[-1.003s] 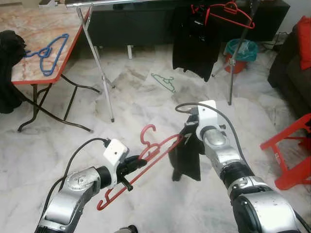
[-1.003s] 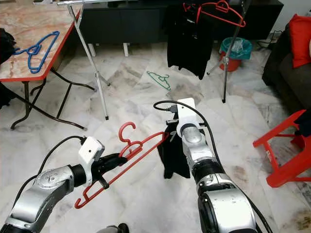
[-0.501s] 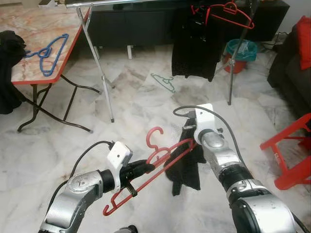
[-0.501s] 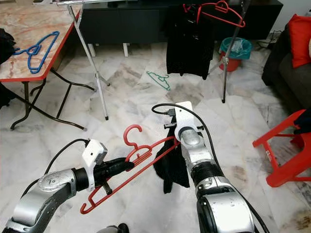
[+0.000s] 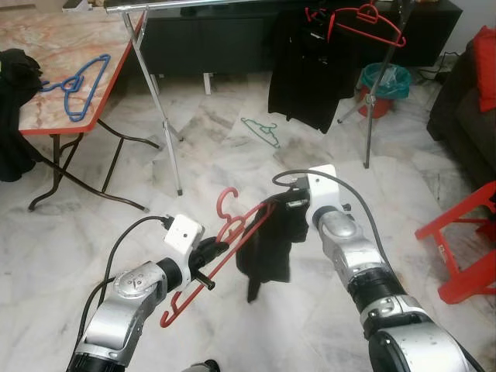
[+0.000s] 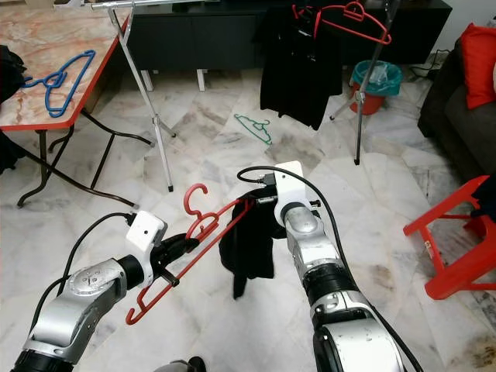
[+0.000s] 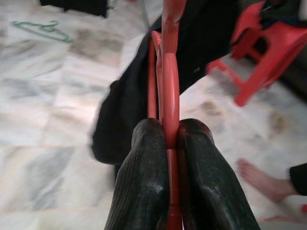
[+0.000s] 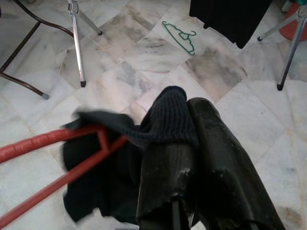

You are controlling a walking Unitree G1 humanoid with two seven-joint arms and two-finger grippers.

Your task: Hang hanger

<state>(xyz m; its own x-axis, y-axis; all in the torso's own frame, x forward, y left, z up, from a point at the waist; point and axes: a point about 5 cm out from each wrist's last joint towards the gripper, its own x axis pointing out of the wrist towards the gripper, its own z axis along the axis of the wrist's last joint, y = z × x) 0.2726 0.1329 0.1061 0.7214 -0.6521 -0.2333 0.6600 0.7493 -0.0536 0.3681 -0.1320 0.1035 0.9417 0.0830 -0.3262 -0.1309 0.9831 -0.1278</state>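
Left gripper [image 7: 165, 143] clamps the red hanger [image 5: 221, 252]; right gripper [image 8: 192, 143] pinches the black garment [image 5: 267, 248] draped over its end.

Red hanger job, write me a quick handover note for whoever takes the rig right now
Left gripper: shut on the red hanger, held low in front of the robot, hook up.
Right gripper: shut on the black garment, pinching a fold at the hanger's far end.
Garment: draped over that far end only, most of it hanging loose below; not yet threaded onto both shoulders.
Clothes rack: stands ahead on the marble floor; another black garment and red hanger already hang on it.
Spares: green hanger on the floor, blue hanger on the table.
Left: finish dressing the hanger, then hook it on the rack.
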